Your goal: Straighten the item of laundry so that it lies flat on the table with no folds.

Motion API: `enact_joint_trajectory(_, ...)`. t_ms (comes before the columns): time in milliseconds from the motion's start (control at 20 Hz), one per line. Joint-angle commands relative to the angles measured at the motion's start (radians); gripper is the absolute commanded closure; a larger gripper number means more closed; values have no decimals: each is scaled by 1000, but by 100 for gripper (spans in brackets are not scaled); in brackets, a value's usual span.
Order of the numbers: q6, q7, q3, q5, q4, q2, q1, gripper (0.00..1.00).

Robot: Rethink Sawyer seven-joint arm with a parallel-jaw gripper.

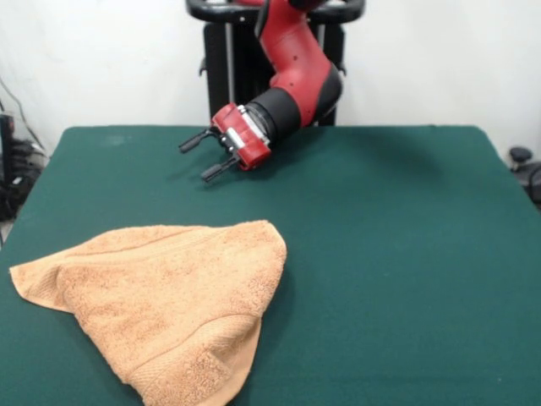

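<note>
I am looking at the light orange-tan, fluffy terry-cloth towel [165, 309], which is lying on the near left part of the large table covered in smooth dark green cloth [397, 254]. It is folded over itself into a rough triangle, with one corner pointing left and a ribbed band showing near the front edge, where a layer is doubling back.

The red and black arm's gripper [205, 156] is hanging tilted above the table, well apart from the towel and beyond its far edge. Its two dark fingers [193, 142] are standing apart with nothing between them.

I am judging this as the reaching step, with no grasp made yet and the flattening hardly begun. Next I am planning to bring the gripper down onto the top layer's free edge or corner, pinch only that layer, and draw it outward so the fold opens. Catching both layers would merely drag the whole towel.
</note>
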Motion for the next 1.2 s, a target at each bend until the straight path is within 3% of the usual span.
enact_joint_trajectory(50,111,194,289,32,-253,59,46,0)
enact_joint_trajectory(550,146,150,329,108,-280,33,65,0)
enact_joint_trajectory(850,174,122,334,102,-292,19,64,0)
enact_joint_trajectory(1200,240,119,322,47,-209,-48,56,0)
